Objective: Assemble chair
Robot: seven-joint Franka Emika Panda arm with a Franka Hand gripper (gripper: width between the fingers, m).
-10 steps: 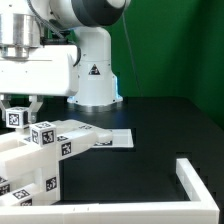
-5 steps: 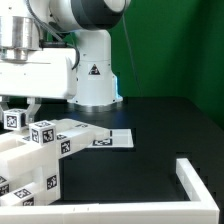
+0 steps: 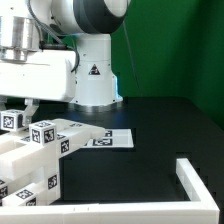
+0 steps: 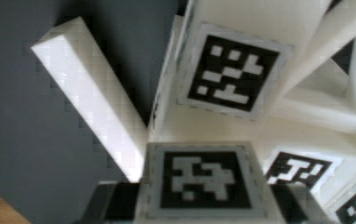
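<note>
chunky white plastic chair (image 3: 40, 150) on black counter (image 3: 160, 125) | looks stiff, light | tool (image 3: 18, 108) pinches its small tagged block (image 4: 200, 172) | hold flat sides

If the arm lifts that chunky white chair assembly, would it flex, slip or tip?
The chair assembly looks like thick moulded plastic, so probably stiff rather than floppy. Its matte faces should grip fairly well between the fingers. It spreads wide, with arms jutting sideways, so held near one end it may swing or tilt.
</note>
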